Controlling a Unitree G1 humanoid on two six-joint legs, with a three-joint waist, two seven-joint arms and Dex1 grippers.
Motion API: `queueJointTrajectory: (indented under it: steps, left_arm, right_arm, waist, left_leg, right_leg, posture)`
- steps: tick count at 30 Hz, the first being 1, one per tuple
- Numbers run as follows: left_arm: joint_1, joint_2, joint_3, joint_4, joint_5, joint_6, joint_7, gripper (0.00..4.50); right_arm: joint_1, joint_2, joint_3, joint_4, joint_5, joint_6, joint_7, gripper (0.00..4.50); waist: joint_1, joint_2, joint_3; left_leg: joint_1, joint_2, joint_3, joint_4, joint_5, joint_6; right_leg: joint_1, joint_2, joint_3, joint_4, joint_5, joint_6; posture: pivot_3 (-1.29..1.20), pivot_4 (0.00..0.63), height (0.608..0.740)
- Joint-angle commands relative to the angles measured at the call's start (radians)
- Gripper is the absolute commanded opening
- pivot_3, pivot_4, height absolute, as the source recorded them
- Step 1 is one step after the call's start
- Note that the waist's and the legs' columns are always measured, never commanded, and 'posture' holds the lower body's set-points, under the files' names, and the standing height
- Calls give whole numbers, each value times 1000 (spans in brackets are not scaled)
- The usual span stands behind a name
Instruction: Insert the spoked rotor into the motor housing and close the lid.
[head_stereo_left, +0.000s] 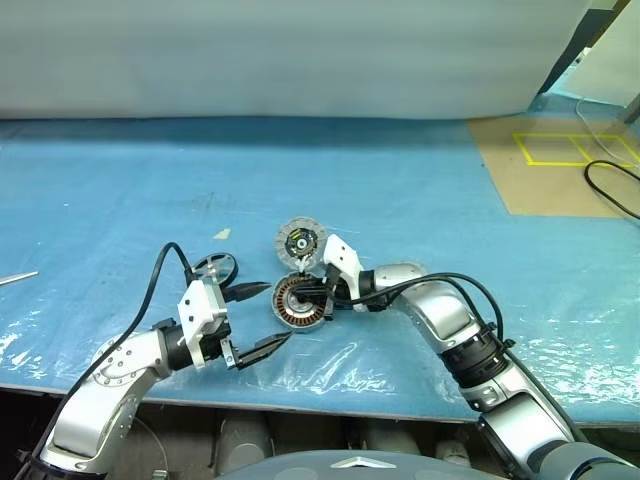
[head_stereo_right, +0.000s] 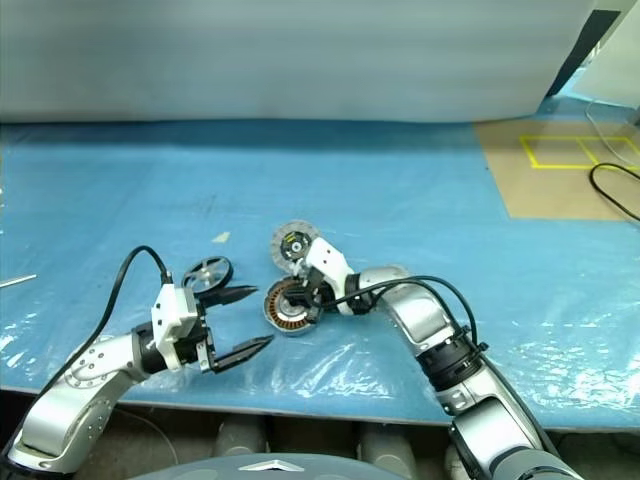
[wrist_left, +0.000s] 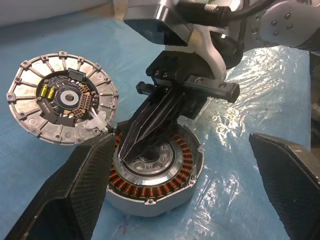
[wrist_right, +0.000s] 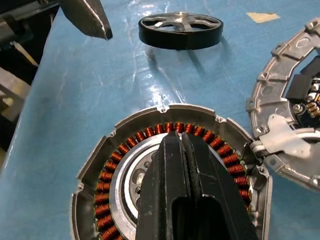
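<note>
Motor housing (wrist_right: 170, 200) holds only copper windings; spoked rotor (wrist_right: 181, 30) outside

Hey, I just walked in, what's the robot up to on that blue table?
It is assembling a motor. The right pincer, shut, pokes its tips into the centre of the motor housing, which sits open with its copper windings showing. The lid lies just behind the housing, electronics face up. The spoked rotor rests on the blue sheet, not yet inserted. The left pincer hangs open beside the housing, holding nothing.

No readable text, labels or numbers anywhere
</note>
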Motion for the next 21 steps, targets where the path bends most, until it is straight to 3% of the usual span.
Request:
queueJointTrajectory:
  steps: [1, 9, 14, 21]
  left_arm:
    - [-3, 0, -2, -38, -5, -1, 5, 4500]
    - [-31, -4, -11, -18, -1, -1, 6, 4500]
    - [-30, 1, -5, -12, -4, -7, -1, 4500]
    - [-15, 4, -3, -30, -5, -3, 5, 4500]
  right_arm:
    - [35, -33, 47, 51, -55, 14, 2, 18]
    - [37, -22, 0, 2, 3, 28, 16, 18]
    - [14, 22, -95, -92, 163, 140, 56, 18]
    - [17, 29, -50, -95, 137, 136, 46, 18]
  waist:
    - [0, 0, 0]
    - [3, 0, 0]
    - [1, 0, 0]
    - [0, 0, 1]
  left_leg:
    - [1, 0, 0, 0, 0, 0]
    - [1, 0, 0, 0, 0, 0]
    - [-3, 0, 0, 0, 0, 0]
    - [-3, 0, 0, -1, 0, 0]
  right_leg:
    - [1, 0, 0, 0, 0, 0]
    - [2, 0, 0, -1, 0, 0]
    - [-2, 0, 0, -2, 0, 0]
    - [-3, 0, 0, -2, 0, 0]
  posture:
    - [0, 150, 740]
    - [0, 150, 740]
    - [0, 150, 740]
    - [0, 150, 740]
